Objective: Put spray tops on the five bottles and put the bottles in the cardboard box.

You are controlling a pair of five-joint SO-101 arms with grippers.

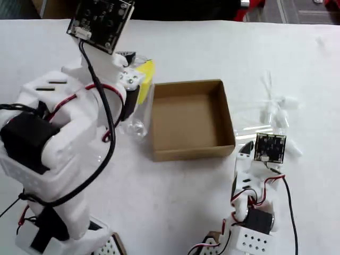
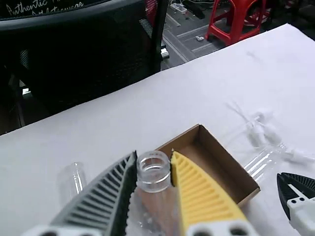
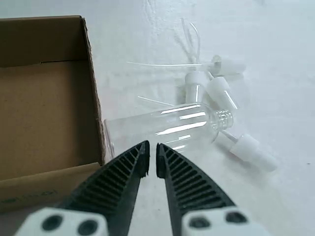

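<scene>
**Left gripper** (image 2: 153, 158): clamped. The grey finger (image 2: 115, 189) and the yellow finger (image 2: 197, 189) press on opposite sides of the neck of the held bottle (image 2: 153, 170). This bottle is clear. Its open mouth sits between the fingertips and faces away from the wrist, and it carries no spray top.

1. Just ahead of the yellow fingertip stands the cardboard box (image 2: 216, 152), open at the top. In the high view, the body of the held bottle lies just beside the outside of the box wall nearest this gripper.
2. Out to the side of the grey finger, a second bottle (image 2: 73, 181), also clear, lies on the white table (image 2: 98, 128).
3. Farther ahead, past the table edge, is a black chair (image 2: 83, 54).

**Right gripper** (image 3: 152, 152): the two black fingers are almost together. Only a thin slit separates them, and nothing is between them.

1. Directly ahead of the fingertips, a third bottle (image 3: 167, 125) lies on its side on the table. Its base is just beside the box wall, and its threaded neck points away from the box. It carries no spray top.
2. Near that neck, one loose spray top (image 3: 251, 151) lies on the table.
3. Beyond the third bottle is a cluster of spray tops (image 3: 216, 88) with thin dip tubes, apart from every bottle.
4. The box is off to one side of the fingers.
</scene>
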